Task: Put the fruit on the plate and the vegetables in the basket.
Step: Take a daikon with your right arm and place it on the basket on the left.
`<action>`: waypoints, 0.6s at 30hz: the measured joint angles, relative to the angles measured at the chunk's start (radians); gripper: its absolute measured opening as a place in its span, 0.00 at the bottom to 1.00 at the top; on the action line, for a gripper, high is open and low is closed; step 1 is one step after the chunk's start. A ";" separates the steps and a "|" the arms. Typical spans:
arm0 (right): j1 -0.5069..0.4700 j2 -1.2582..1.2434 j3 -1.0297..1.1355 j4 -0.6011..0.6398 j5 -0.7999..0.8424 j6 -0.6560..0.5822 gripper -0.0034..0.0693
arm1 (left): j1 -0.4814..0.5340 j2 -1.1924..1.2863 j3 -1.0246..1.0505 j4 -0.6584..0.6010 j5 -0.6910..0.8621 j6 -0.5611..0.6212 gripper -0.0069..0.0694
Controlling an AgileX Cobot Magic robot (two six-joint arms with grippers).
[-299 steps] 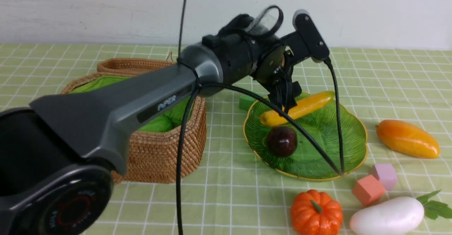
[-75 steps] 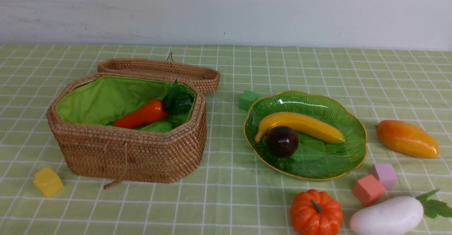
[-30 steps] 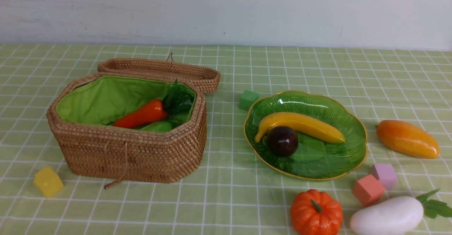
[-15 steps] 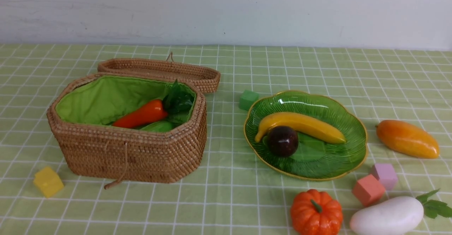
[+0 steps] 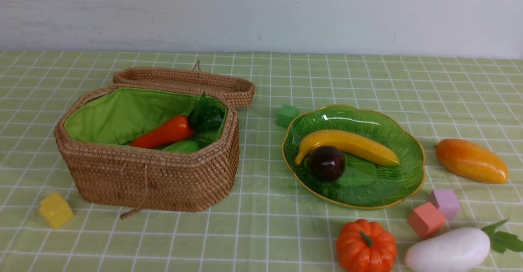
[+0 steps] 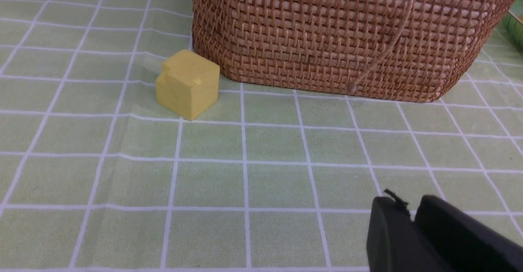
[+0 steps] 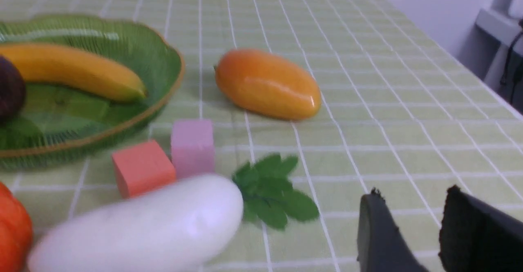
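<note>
**Sorting Toy Produce: Three Pieces Outstanding**

Placed: glossy yellow toy banana (image 5: 347, 145) and round dark-purple mangosteen (image 5: 327, 163), touching, on the wide green ribbed glass plate (image 5: 380, 190) with a thin gold rim. Red-orange carrot (image 5: 163, 133) and green cucumber (image 5: 184, 146) lie inside the oblong brown woven rattan basket (image 5: 155, 178), which has a green cloth lining and its lid lying behind.

Outstanding: oval orange-yellow mango (image 5: 471, 160), smooth and slick, on the checked cloth just beside the plate. Small ribbed orange pumpkin (image 5: 366, 246) and white radish (image 5: 447, 250) with green leaves sit side by side nearest the robot.

Right gripper (image 7: 412, 198): jaws spread, empty, low near the radish leaves. Left gripper (image 6: 408, 206): jaws almost pressed together, empty, facing the basket wall.

Handling, as judged: the right arm looks best placed. The mango wants wider jaws and a grip across its short axis at mid-length, since the hard gloss may slip. It should be set on bare glass clear of the banana, without knocking the pink cube (image 5: 445, 203) or the salmon cube (image 5: 426, 219).
</note>
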 joint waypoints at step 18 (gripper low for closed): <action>0.000 0.000 0.000 0.065 -0.346 0.048 0.38 | 0.000 0.000 0.000 0.000 0.000 0.000 0.22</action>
